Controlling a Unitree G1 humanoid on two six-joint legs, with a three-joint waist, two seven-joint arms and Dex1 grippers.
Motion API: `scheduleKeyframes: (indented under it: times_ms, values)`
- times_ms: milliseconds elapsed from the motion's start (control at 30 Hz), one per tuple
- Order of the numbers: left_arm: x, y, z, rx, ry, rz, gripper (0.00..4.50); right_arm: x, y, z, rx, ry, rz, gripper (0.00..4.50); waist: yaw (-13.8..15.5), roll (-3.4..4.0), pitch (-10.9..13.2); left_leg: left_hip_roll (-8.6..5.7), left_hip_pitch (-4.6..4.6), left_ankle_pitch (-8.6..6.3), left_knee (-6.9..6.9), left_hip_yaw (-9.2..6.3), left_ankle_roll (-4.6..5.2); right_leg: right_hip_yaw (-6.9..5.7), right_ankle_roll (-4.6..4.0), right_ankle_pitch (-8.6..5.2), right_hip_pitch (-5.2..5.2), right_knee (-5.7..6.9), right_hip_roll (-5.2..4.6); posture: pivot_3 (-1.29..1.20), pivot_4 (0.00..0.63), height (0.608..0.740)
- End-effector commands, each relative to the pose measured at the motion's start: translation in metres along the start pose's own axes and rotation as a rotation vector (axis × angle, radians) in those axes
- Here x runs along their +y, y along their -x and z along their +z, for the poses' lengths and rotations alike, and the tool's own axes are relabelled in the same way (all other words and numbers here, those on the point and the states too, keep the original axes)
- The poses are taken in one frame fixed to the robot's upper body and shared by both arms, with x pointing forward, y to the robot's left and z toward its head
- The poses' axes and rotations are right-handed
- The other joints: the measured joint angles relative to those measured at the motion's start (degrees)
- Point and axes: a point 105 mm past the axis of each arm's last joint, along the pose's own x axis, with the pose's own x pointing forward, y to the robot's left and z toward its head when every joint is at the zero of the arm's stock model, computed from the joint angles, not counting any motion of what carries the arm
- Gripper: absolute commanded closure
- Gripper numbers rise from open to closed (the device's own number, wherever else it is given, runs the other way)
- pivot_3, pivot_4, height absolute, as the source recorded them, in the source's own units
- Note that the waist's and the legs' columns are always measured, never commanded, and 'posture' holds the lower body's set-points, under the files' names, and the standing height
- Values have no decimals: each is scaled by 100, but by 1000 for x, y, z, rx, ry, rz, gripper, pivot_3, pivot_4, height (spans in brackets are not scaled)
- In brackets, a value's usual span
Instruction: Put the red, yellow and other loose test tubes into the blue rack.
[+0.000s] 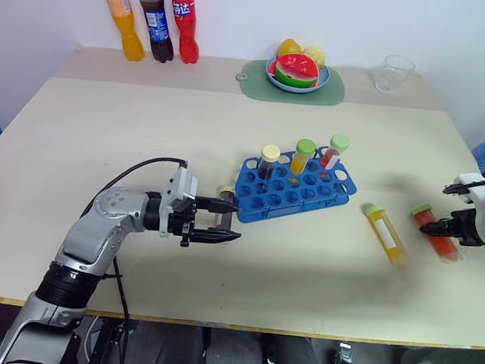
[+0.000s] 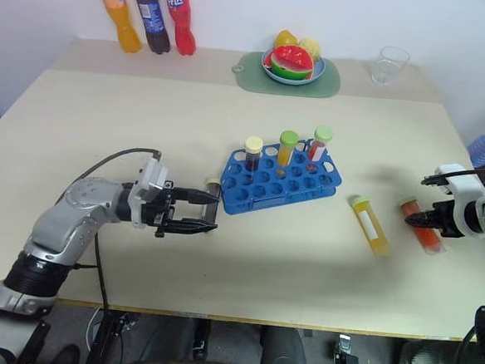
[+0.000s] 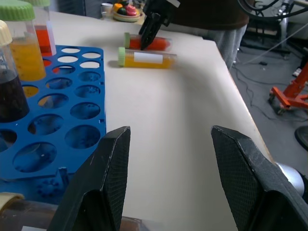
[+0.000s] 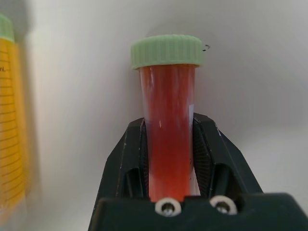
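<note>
Counter: right hand clamped on red tube lying at right side, yellow tube just beside it. Blue rack at centre holds three tubes. Left hand partly open, empty, near rack's left end.

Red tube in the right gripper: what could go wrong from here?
The right gripper is shut on the red tube's lower body while it lies flat on the table; it might tilt or slip when lifted. The yellow tube lies close beside it and could get nudged and roll.
</note>
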Motion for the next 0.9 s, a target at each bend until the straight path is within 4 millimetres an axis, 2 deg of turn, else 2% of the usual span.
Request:
scheduleKeyframes:
  times_ms: [33, 100, 200, 267, 333, 467, 533, 700, 900]
  values:
    - [-1, 2, 11, -25, -32, 7, 1764, -5, 12, 5, -38, 4, -10, 3743, 0, 0, 0, 0, 0, 0, 0, 0, 0, 0, 0, 0, 0, 0, 0, 0, 150, 740]
    - [-1, 2, 11, -29, -30, 14, 1764, -5, 20, 13, -103, 12, -3, 3743, 1, 1, 0, 0, 0, 0, 0, 0, 0, 0, 0, 0, 0, 0, 0, 0, 150, 740]
    - [6, 6, 12, -35, -36, 59, 1764, 18, 49, 59, -488, 85, 84, 3743, 9, 8, 3, 0, 0, 0, -1, 1, 0, 0, 16, 9, 0, 2, 0, 0, 150, 740]
    - [10, 7, 9, -14, -55, 89, 1764, 36, 70, 77, -730, 122, 116, 3743, -12, 7, 4, 1, 0, 0, -1, 0, -1, 0, 21, 11, -1, 6, 1, 0, 150, 740]
    - [15, 5, 7, -8, -87, 113, 1764, 53, 82, 82, -893, 149, 95, 3743, 7, 5, 3, 5, 7, 1, -2, -3, -1, 0, 24, 13, 2, 10, 7, 0, 150, 740]
    - [24, -1, 13, -56, -90, 144, 1764, 89, 91, 83, -1169, 152, -8, 3743, 27, 3, 2, 7, 9, 1, -1, -8, -2, -2, 27, 11, 7, 16, 11, 0, 150, 740]
    - [28, -3, 14, -66, -95, 150, 1764, 104, 86, 84, -1292, 102, -55, 3743, 16, 1, 2, 6, 7, 1, 0, -7, -2, -1, 27, 11, 8, 13, 10, 0, 150, 740]
    - [38, -4, 16, -87, -101, 168, 1764, 145, 46, 81, -1380, 108, -114, 3743, -16, 10, 3, 5, 8, 1, 2, -3, -3, 3, 26, 11, 5, 16, 10, 0, 150, 740]
    - [45, -6, 20, -100, -121, 188, 1764, 156, 20, 89, -1445, 56, -190, 3743, -47, 10, 4, 5, 11, 2, 1, -3, -4, 5, 25, 11, 3, 26, 11, 0, 150, 740]
